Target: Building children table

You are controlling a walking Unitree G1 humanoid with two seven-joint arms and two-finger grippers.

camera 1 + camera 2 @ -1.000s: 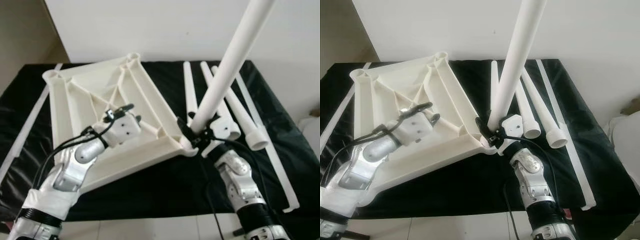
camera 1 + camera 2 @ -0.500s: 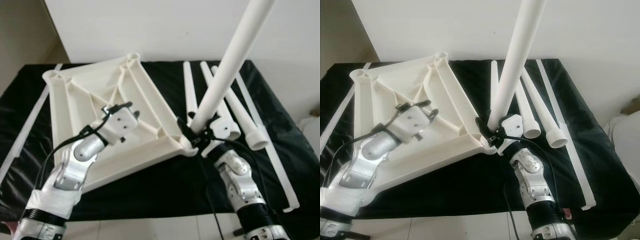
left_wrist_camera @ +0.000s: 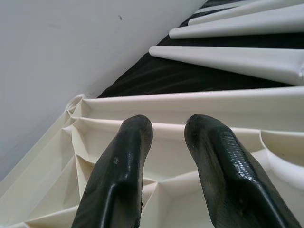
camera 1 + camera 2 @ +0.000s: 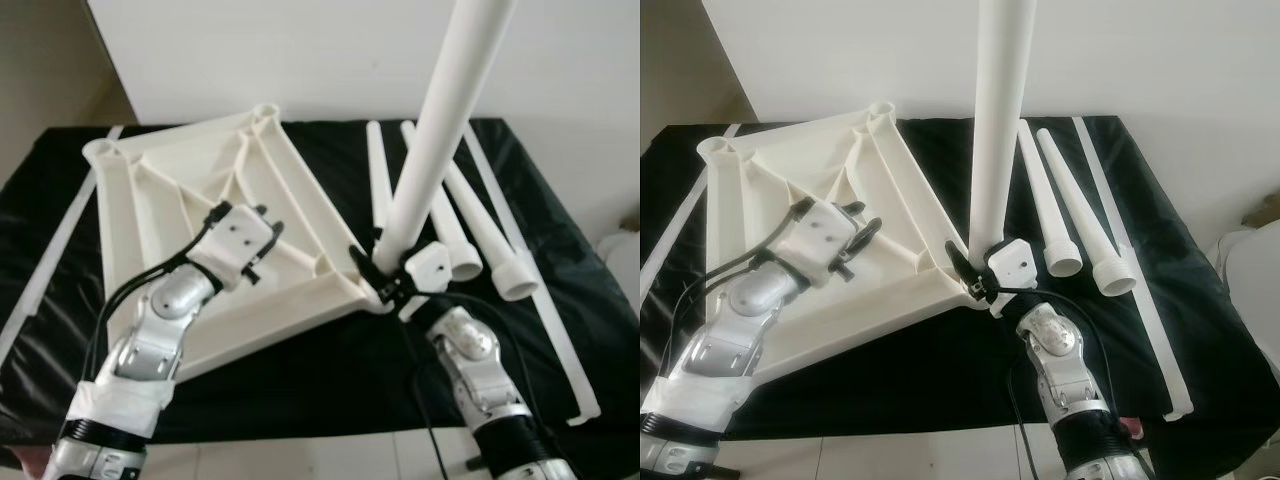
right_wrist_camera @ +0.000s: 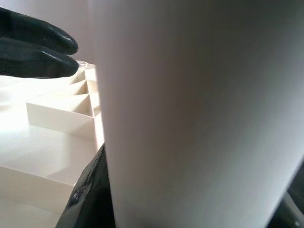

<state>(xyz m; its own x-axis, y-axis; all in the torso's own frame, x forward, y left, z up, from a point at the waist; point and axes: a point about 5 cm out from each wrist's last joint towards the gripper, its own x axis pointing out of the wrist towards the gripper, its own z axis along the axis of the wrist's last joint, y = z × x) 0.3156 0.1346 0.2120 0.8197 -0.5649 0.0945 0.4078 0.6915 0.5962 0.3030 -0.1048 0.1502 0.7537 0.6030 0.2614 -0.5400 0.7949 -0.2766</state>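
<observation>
The white table top (image 4: 150,200) lies upside down on the black cloth, ribbed underside facing up. My right gripper (image 4: 385,280) is shut on a white table leg (image 4: 440,130) near its lower end. The leg stands almost upright, its foot at the top's near right corner socket (image 4: 372,292). Up close, the leg (image 5: 199,114) hides the socket in the right wrist view. My left gripper (image 4: 262,235) hovers over the ribs in the middle of the table top (image 3: 156,180), and its fingers (image 3: 123,156) are open with nothing between them.
Three spare white legs (image 4: 480,230) lie side by side on the cloth right of the top. A long white strip (image 4: 540,310) runs along the right edge and another strip (image 4: 50,260) along the left. A white wall stands behind the black cloth (image 4: 330,360).
The held leg has swung from a rightward lean to nearly upright. My left gripper has shifted a little forward over the ribs.
</observation>
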